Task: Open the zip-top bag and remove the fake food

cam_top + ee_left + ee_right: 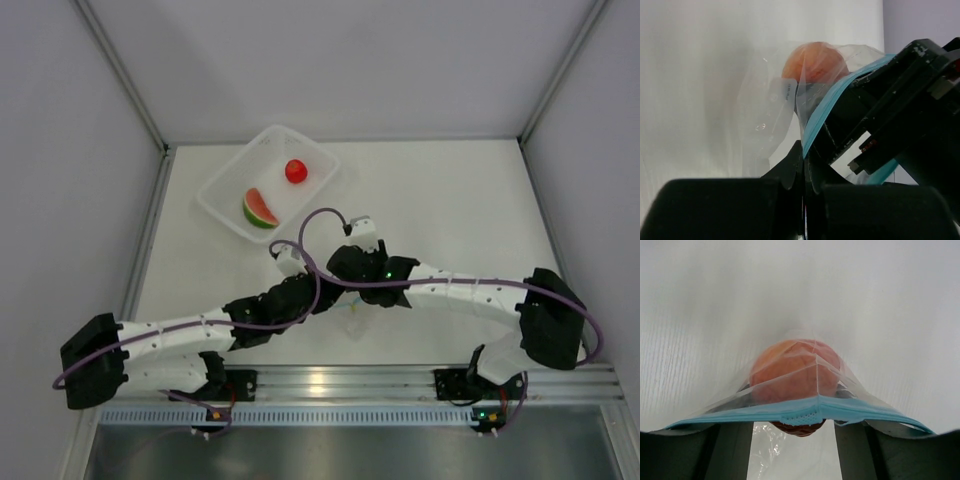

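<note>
Bag (765,115): held between both hands over the middle of the table (450,220); an orange fruit (785,370) is seen inside.
Left hand (803,172): fingers together, clamped on the blue strip (800,412).
Right hand (794,432): fingers apart, with the strip stretched across their tips; a firm hold cannot be confirmed.
Key relation: the fruit lies straight ahead of the right hand, just past the strip. The strip's long axis runs across that hand's fingers, and the right hand is judged the nearer.
Basket (225,195): watermelon wedge (259,209) and red ball (295,171) lie inside, well apart from the hands.
</note>
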Motion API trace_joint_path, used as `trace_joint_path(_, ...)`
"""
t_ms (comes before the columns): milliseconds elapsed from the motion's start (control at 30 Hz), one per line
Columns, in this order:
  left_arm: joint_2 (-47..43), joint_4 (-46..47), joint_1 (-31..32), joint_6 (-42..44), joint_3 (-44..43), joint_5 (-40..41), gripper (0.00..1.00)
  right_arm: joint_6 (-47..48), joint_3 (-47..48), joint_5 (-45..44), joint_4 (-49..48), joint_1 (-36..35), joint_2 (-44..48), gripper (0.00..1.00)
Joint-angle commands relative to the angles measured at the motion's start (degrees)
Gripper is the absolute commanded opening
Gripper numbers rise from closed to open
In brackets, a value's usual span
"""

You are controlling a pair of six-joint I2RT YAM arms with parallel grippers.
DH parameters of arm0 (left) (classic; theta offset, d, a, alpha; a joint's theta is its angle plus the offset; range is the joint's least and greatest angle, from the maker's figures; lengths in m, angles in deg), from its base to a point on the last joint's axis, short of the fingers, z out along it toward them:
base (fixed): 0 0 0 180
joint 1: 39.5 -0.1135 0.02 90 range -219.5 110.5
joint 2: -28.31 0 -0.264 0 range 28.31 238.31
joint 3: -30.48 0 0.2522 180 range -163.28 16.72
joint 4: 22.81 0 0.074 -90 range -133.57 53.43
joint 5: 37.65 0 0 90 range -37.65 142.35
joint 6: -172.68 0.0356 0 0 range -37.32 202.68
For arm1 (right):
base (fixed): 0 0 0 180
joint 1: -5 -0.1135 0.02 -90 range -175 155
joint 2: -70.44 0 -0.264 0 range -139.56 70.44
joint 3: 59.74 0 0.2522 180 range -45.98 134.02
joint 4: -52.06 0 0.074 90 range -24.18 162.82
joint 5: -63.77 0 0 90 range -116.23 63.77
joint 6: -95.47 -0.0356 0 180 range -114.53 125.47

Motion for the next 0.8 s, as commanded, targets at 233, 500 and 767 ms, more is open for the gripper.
trace_joint_path(233, 4.2, 2.4, 5.1, 7.1, -6.6, 6.3, 0.00, -2.6, -0.2, 0.1, -7.5, 2.1, 5.4, 0.39)
trace_joint_path(500, 7.6, -1.5, 8.9, 6.4, -11.2, 13.6, 0.00, -5.5, 2.3, 2.9, -4.0, 1.1, 6.1, 0.38)
trace_joint_path(767, 7.1, -7.6, 8.9, 1.5, -10.6, 20.3, 0.00, -6.3, 2.0, 3.0, -0.2, -3.2, 9.8, 0.38)
